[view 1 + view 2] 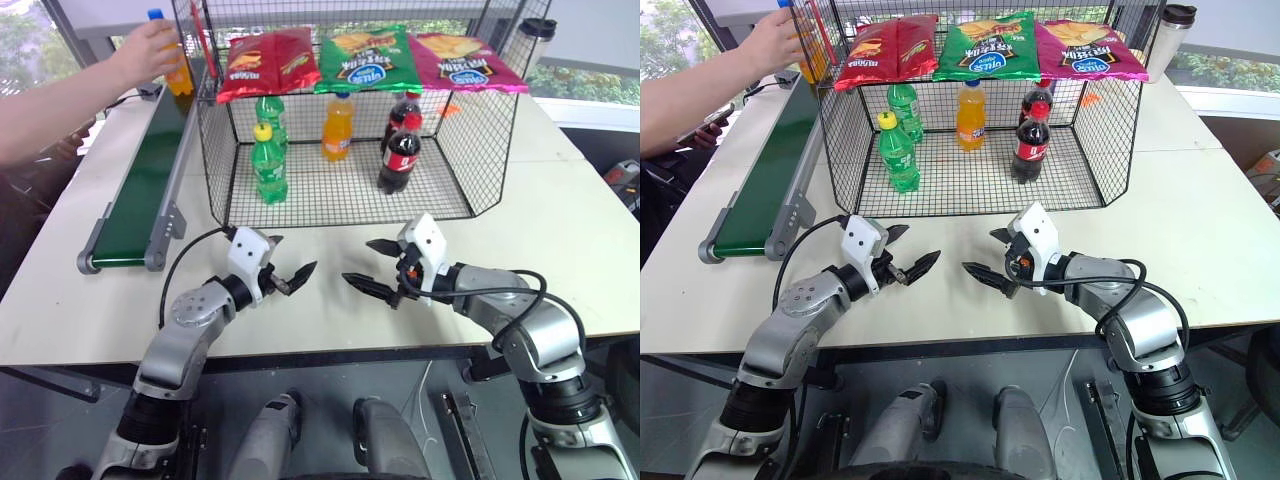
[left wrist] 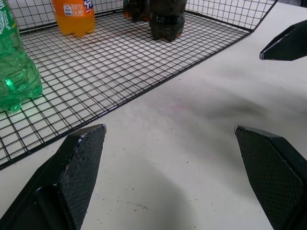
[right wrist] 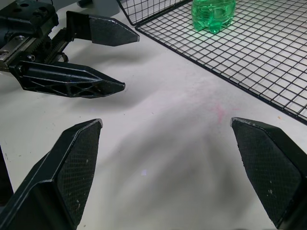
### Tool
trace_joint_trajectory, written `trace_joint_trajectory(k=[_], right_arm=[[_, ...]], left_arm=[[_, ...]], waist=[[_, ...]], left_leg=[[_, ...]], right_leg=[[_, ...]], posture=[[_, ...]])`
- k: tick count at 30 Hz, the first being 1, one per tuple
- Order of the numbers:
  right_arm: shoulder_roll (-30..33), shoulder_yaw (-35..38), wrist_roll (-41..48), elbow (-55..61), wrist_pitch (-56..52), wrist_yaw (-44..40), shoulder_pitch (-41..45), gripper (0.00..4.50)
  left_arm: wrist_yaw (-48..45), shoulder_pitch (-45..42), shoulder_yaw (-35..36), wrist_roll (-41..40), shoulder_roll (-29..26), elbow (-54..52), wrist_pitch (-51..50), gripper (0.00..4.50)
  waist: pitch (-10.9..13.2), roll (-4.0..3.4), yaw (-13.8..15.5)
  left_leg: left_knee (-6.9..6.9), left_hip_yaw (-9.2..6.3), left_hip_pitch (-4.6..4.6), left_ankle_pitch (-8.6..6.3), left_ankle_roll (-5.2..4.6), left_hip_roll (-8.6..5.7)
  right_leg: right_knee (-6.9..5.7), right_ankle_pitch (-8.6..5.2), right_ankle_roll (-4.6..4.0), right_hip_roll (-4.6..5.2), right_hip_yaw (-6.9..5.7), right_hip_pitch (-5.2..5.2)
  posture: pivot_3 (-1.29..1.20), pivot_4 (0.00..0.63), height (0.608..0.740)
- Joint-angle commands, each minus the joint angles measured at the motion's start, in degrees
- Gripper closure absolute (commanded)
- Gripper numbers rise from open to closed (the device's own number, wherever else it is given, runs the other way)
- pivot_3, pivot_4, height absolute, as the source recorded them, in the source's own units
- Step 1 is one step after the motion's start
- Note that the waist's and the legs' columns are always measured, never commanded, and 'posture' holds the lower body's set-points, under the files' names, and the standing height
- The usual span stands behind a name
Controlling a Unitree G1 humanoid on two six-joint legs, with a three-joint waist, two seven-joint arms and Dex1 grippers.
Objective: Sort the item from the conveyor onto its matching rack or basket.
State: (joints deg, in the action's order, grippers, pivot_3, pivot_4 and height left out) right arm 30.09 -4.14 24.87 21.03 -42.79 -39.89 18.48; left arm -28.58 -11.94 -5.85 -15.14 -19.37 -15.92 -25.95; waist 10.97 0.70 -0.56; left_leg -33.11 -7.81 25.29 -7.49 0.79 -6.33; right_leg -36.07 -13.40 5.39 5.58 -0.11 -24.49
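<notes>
A person's hand (image 1: 150,48) holds the orange soda bottle (image 1: 176,66) over the far end of the conveyor (image 1: 140,195), at ten o'clock from the wire cage (image 1: 480,120). Left gripper (image 1: 296,274) and right gripper (image 1: 372,270) hover wide and empty. Best wait until the bottle stands free, then grasp its body squarely.

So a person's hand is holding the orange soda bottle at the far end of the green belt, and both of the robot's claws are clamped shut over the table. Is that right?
Not quite. The person's hand does hold the orange soda bottle at the far end of the green belt, but the left gripper and right gripper are both open, empty, over the table. The left eye view shows it.
</notes>
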Motion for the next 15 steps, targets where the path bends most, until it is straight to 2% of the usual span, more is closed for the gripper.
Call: trace_joint_trajectory(k=[1,3,9,12,15], right_arm=[[-0.05,0.35,0.87,1.36,0.82,-0.48,1.21,0.06],[0.1,0.28,0.95,1.55,0.88,-0.77,1.28,0.06],[1.84,-0.32,1.65,4.69,0.79,-3.37,3.15,0.06],[2.49,-0.15,3.16,6.17,0.13,-5.0,4.53,0.06],[3.35,-0.65,4.86,7.57,0.2,-7.68,6.62,0.06]], left_arm=[[-0.16,-0.43,0.92,-0.14,-0.45,-2.23,0.61,0.0],[-0.21,-0.43,1.06,-0.26,-0.67,-2.47,0.45,0.0],[-3.23,1.87,4.4,-3.03,-6.49,-8.79,-2.25,0.0],[-3.23,2.47,8.1,-5.79,-8.77,-12.77,-5.53,0.0],[-2.09,3.16,14.79,-9.09,-11.19,-15.96,-9.36,0.0]], waist=[[0.0,0.0,0.0],[0.0,0.0,0.0],[0.01,-0.01,-0.19],[0.01,0.0,-0.12],[0.01,0.0,-0.13]], left_leg=[[0.0,0.0,0.0,0.0,0.0,0.0],[0.0,0.0,0.0,0.0,0.0,0.0],[0.03,0.0,0.01,-0.01,0.0,0.02],[0.03,0.0,0.01,-0.01,0.0,0.04],[0.03,0.0,0.03,-0.01,0.0,0.04]], right_leg=[[0.0,0.0,0.0,0.0,0.0,0.0],[0.0,0.0,0.0,0.0,0.0,0.0],[0.0,-0.01,0.0,-0.01,0.0,-0.04],[0.01,-0.03,0.03,-0.01,0.0,-0.03],[0.02,-0.05,0.05,-0.01,0.0,-0.04]], posture=[[0.0,0.15,0.739],[0.0,0.15,0.739],[0.0,0.15,0.739],[0.0,0.15,0.739],[0.0,0.15,0.739]])
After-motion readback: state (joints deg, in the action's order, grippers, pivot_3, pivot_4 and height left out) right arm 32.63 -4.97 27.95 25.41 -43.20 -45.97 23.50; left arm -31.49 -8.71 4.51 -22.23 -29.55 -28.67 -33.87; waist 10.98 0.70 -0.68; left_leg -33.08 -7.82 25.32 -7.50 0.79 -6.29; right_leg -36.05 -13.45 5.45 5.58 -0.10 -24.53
